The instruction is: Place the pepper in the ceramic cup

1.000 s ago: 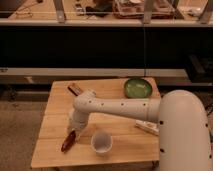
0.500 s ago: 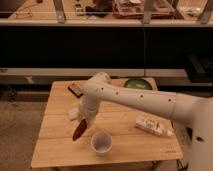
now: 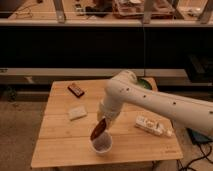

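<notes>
The pepper (image 3: 97, 132), dark red-brown and tapered, hangs tilted from my gripper (image 3: 103, 124). Its lower tip is at the rim of the ceramic cup (image 3: 102, 144). The cup is small, white and round, and it stands near the front edge of the wooden table (image 3: 60, 150). My gripper sits directly above the cup at the end of the white arm (image 3: 150, 100), which reaches in from the right. It is shut on the pepper's upper end.
A dark rectangular bar (image 3: 76, 89) lies at the back left of the table. A pale square thing (image 3: 77, 113) lies left of the gripper. A white packet (image 3: 150, 126) lies to the right. The green bowl (image 3: 144, 83) shows partly behind the arm.
My gripper lifted the pepper off the table's left side. It carried the pepper right until it hung over the cup. The arm has swung across the table.
</notes>
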`<state>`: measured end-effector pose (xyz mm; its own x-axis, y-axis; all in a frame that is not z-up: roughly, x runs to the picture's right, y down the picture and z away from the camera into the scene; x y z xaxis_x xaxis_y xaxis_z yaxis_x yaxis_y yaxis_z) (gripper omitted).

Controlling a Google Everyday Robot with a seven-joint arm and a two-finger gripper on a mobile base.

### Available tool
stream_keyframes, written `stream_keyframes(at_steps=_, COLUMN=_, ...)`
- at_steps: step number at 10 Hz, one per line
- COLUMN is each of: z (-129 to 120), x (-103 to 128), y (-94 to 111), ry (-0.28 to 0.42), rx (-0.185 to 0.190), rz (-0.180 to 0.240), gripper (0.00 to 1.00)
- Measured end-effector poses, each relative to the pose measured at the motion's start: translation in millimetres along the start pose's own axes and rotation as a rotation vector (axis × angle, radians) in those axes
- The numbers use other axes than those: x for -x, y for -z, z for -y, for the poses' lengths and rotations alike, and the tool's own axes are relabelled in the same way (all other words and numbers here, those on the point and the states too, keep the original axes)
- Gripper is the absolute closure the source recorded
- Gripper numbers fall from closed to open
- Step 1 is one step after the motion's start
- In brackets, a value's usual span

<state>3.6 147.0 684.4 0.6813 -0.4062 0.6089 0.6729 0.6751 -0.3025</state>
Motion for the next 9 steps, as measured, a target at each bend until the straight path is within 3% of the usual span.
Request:
stream_keyframes(at_steps=2, z=-21, x=-7, y=5, ry=-0.038, rx=-0.003, rz=-0.006, gripper=1.0)
stream_keyframes(at_steps=4, z=-39, x=-8, y=0, ry=-0.045, rx=0.026, rz=-0.036, gripper=1.0)
stream_keyframes(at_steps=7, z=-43, x=-5, y=-3, ry=-0.036, rx=0.052, rz=-0.072, gripper=1.0)
stream_keyframes(at_steps=9, z=-40, x=1, y=-4, ry=-0.027, rx=0.059, rz=-0.073, gripper=1.0)
